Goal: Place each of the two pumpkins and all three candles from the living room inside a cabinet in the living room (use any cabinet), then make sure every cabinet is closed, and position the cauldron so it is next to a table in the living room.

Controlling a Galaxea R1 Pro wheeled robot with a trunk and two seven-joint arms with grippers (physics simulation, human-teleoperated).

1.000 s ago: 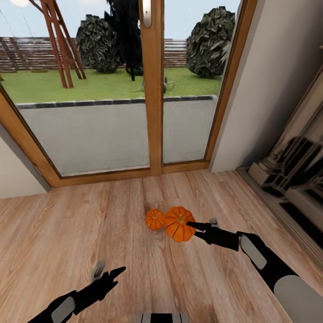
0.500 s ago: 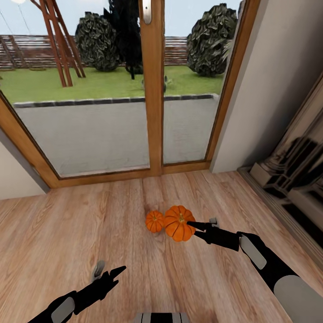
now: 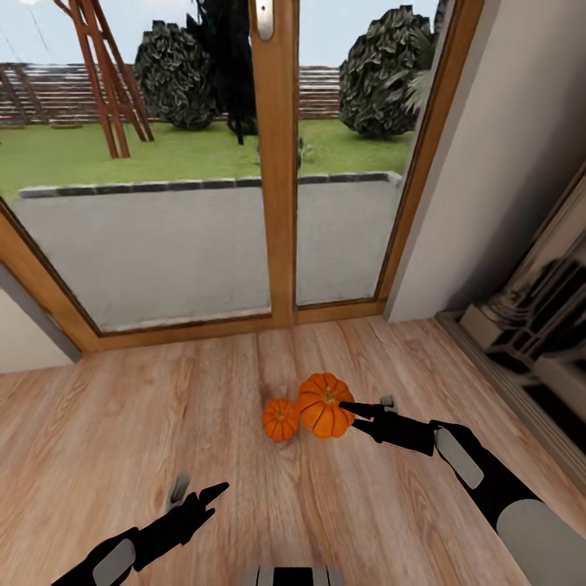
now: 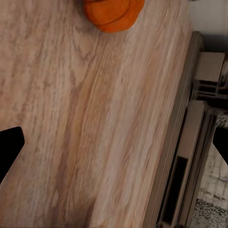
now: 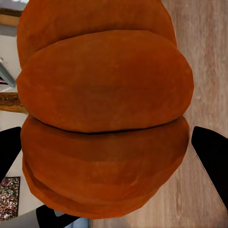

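Note:
Two orange ribbed pumpkins show on the wooden floor area before the glass door. My right gripper (image 3: 347, 411) is shut on the larger pumpkin (image 3: 323, 404), which bulges between the two black fingers (image 5: 213, 161) in the right wrist view, where the pumpkin (image 5: 107, 114) takes up nearly all the picture. Just left of it, the smaller pumpkin (image 3: 280, 418) sits on the floor. My left gripper (image 3: 195, 493) hangs open and empty low at the left, well apart from both. An orange pumpkin (image 4: 114, 13) edges into the left wrist view; which one I cannot tell.
A wood-framed glass patio door (image 3: 277, 203) stands straight ahead, with a garden outside. A pale wall (image 3: 505, 146) runs along the right. A glossy dark-and-cream stepped unit (image 3: 533, 325) stands at the right edge. Wooden floor (image 3: 122, 431) spreads to the left.
The whole view has shifted a little, so the camera has moved. The larger pumpkin stays with my right gripper while the smaller pumpkin and floor have slid lower in the picture.

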